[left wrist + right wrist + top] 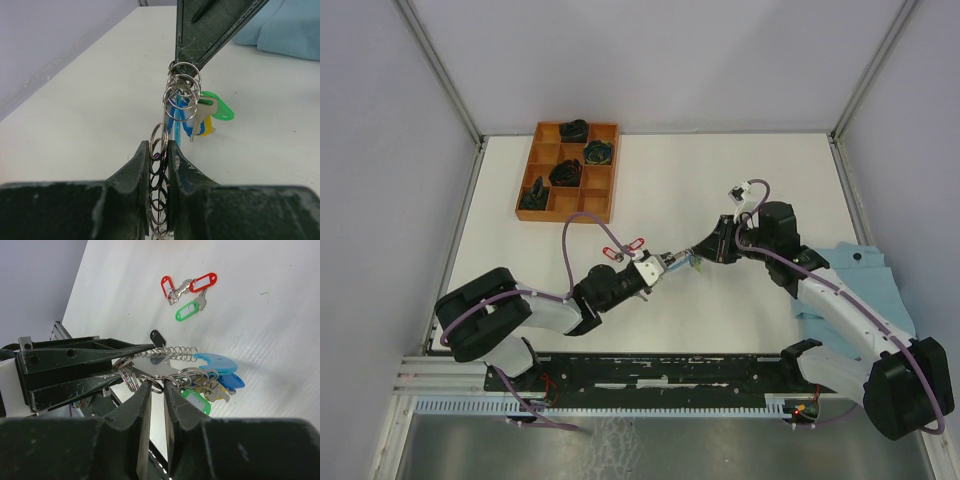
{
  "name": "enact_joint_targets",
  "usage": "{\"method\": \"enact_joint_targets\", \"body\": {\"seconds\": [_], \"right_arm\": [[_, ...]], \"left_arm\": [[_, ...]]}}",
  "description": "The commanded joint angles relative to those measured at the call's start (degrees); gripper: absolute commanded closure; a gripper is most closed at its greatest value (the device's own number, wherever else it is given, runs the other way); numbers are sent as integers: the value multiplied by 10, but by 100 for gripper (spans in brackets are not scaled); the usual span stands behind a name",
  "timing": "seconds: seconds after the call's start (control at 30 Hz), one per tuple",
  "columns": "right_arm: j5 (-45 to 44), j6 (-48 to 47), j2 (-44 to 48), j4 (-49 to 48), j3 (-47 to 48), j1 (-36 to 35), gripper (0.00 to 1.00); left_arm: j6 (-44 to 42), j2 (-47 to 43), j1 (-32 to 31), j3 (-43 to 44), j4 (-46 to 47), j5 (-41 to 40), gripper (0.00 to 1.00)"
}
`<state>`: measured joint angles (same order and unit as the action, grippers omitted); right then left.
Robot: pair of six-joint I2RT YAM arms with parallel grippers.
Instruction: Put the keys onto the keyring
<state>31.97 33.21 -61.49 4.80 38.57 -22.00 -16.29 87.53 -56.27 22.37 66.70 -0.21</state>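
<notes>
Left wrist view, nearest first: your L gripper is clamped on the keyring, fingers pinching a run of small linked silver rings w/ almost no gap. Just beyond, the rings bunch into a cluster w/ tags under it: a green tag, a blue tag and a bit of yellow. Your R gripper comes in from above, its dark tips meeting at the top of that cluster. Farther back, a light-blue cloth lies on the white table.

Right wrist view: the R gripper's fingers are nearly together, only a thin slit between them, w/ one ring caught at the tips, so it grips the keyring too. The L gripper sits just to the left, tips at the same bunch. Past them a coiled stretch of the keyring runs to a light-blue tag, w/ a black tag beside it. Further out, well apart from both grippers, the loose keys lie flat on the table: two red tags, one green, silver keys between.

Top view: grippers meet tip to tip near the table's middle, keyring between them. A wooden tray w/ dark items sits at the far left.
</notes>
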Motion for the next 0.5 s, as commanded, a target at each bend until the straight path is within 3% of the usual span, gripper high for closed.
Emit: {"method": "enact_joint_targets", "body": {"seconds": [0.0, 0.47], "right_arm": [[40, 12, 6, -52, 1, 1, 78], [18, -36, 22, 4, 26, 2, 98]], "left_arm": [[28, -14, -1, 9, 76, 6, 97], [21, -14, -1, -2, 76, 2, 97]]}}
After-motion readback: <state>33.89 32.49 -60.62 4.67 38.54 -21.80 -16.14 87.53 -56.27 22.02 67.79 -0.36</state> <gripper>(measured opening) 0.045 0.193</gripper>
